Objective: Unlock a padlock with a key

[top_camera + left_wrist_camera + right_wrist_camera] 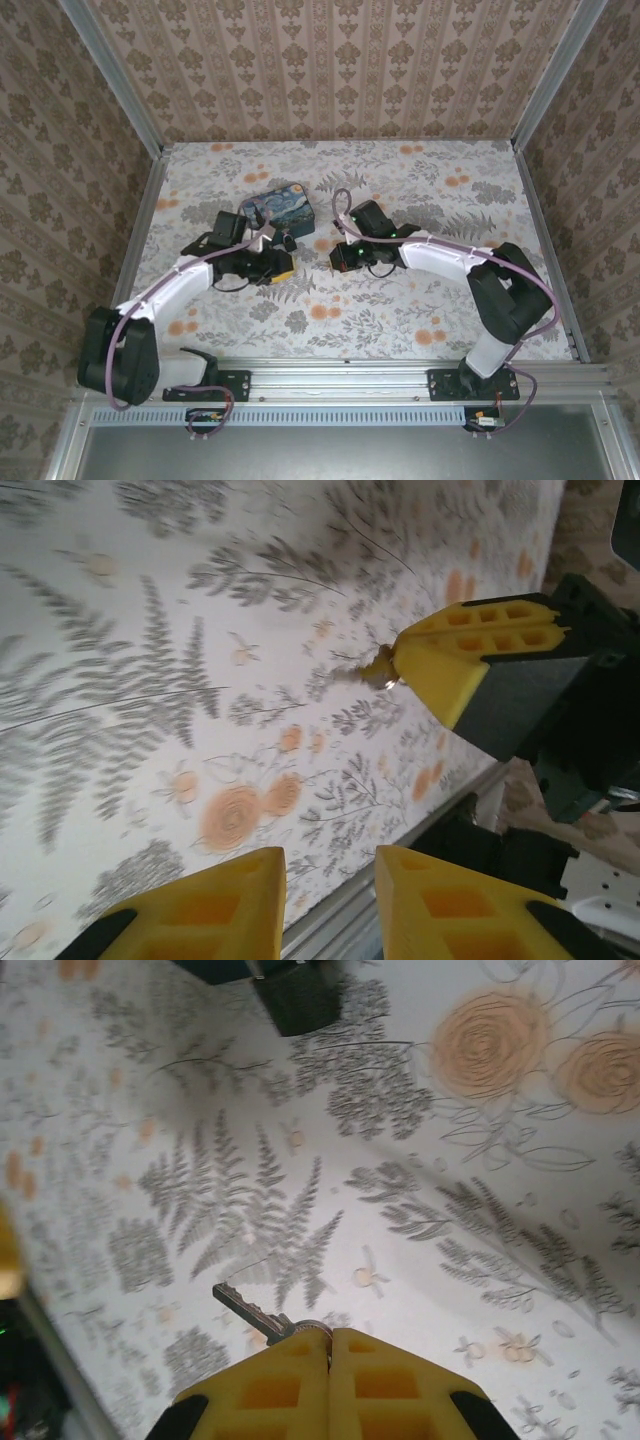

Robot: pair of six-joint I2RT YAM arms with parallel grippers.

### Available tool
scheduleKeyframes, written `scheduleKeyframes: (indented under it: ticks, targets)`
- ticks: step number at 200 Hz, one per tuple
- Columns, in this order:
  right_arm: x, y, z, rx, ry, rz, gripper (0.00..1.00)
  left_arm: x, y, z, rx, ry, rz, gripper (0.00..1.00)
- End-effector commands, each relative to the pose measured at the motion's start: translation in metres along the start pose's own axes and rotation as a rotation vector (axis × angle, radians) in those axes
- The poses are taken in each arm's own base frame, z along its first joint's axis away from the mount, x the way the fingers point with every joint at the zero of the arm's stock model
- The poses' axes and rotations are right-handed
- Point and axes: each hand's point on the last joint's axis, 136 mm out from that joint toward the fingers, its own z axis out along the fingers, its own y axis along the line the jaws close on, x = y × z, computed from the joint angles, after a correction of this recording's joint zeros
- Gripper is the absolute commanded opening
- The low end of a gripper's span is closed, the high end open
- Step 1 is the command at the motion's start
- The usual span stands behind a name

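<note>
- The key [245, 1308] is pinched by its head in the right gripper [330, 1335]. The yellow fingers are pressed together on it, and the blade juts out ahead, above the table [520, 1210].
- The padlock [295, 1000] lies further on, at the top edge of the right wrist view. It is well apart from the key tip and just beside the blue box [280, 205].
- We cannot tell which face of the padlock carries the keyhole.
- The left gripper [330, 865] hovers over the table with its two fingers apart and nothing between them. It faces the right one, and the key tip glints at that finger's end.
- We judge the step in hand to be passing the key from the right gripper to the left.
- To do it well, we should have the left fingers clamp the key first, before the right ones let go, so it cannot drop onto the smooth cloth.
- We should then line the blade up with the keyhole before pushing, and advance straight and slowly.
- The grip on the key is narrow and at one end, so any sideways push could twist it in the fingers.
- The key is thin silvery metal, flat, with a toothed edge.
- The padlock body is dark, blocky and hard-edged.
- The fingers are ribbed yellow plastic wedges.
- The table covering is pale, printed with grey ferns and orange roses, and looks flat and slick.
</note>
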Motion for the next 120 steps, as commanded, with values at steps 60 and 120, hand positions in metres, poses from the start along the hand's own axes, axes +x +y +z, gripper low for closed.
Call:
scheduleKeyframes:
  ticks: [60,120]
  targets:
    - [-0.004,0.044,-0.028,-0.173,-0.008,0.010,0.00,-0.025,-0.027,0.033,0.149,-0.012,-0.013,0.30]
    - [-0.003,0.035,-0.022,-0.133,-0.009,0.021,0.00,-0.024,-0.019,0.027,0.131,-0.032,-0.055,0.28]
